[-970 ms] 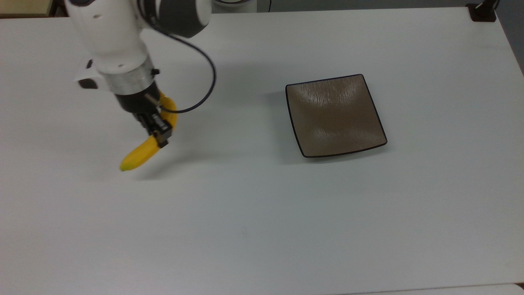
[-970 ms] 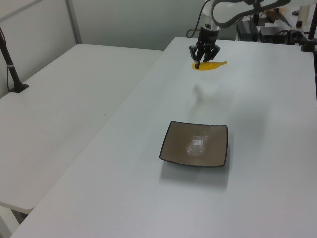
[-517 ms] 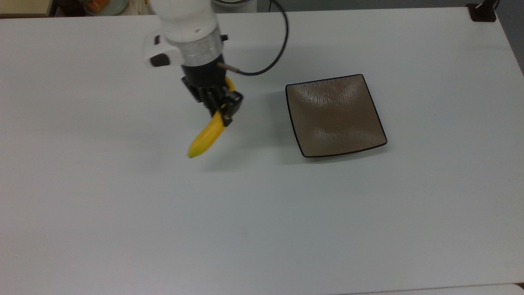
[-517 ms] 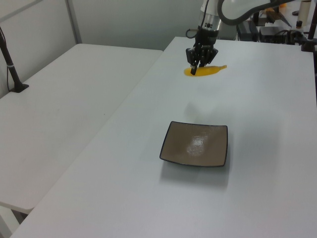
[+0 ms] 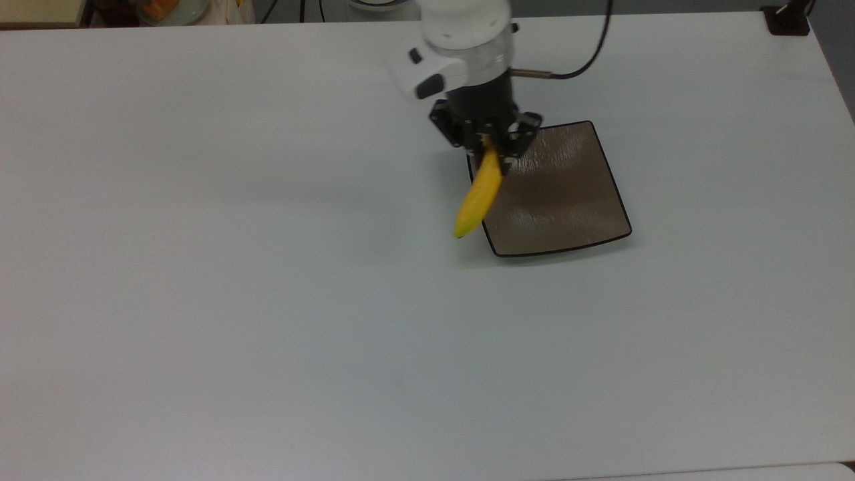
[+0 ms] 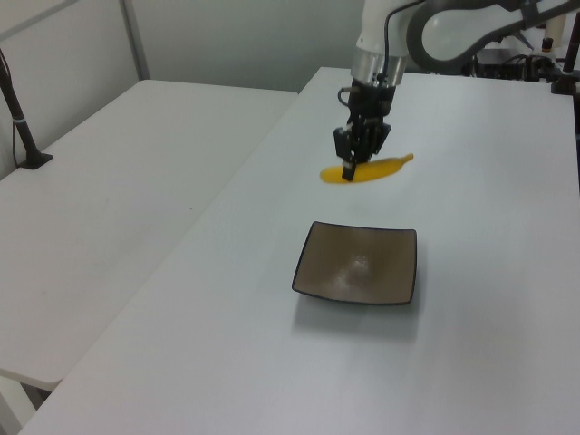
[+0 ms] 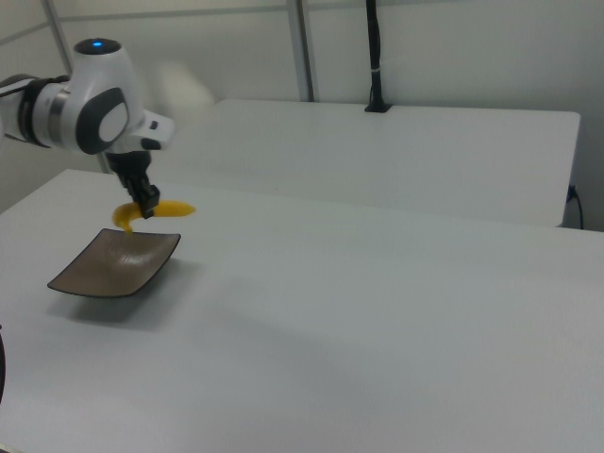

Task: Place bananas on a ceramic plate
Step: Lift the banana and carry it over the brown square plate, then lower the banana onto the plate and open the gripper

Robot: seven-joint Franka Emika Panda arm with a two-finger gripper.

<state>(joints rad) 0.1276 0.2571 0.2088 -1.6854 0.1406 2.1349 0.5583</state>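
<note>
1. Bananas (image 5: 477,198): a single fruit, smooth and bright yellow, gently curved, tapering to a blunt tip at the lower end in the top view. It is held off the table, in the upper centre of the top view, its lower half hanging across the plate's left edge. In the left view (image 6: 373,169) it lies level in the air, above and behind the plate, in the upper middle of the frame. In the right view (image 7: 151,211) it sits at the left of the frame, over the plate's far edge.

2. Ceramic plate (image 5: 568,200): square, glossy brown, with a thin dark rim, rounded corners and slightly dished sides; faint pale streaks run across the glaze. It rests flat on the table, right of centre in the top view, and in the lower middle of the left view (image 6: 358,265); lower left in the right view (image 7: 113,264).

3. Gripper (image 5: 488,144): black two-finger tool below a silver collar and white wrist. Fingers clamped on the banana's upper part, pointing downward (image 6: 353,156) (image 7: 143,200).

4. Table (image 5: 267,300): broad, matt white, flat surface.

5. Cable (image 5: 588,57): thin, black, looping from the wrist toward the top edge of the top view.
</note>
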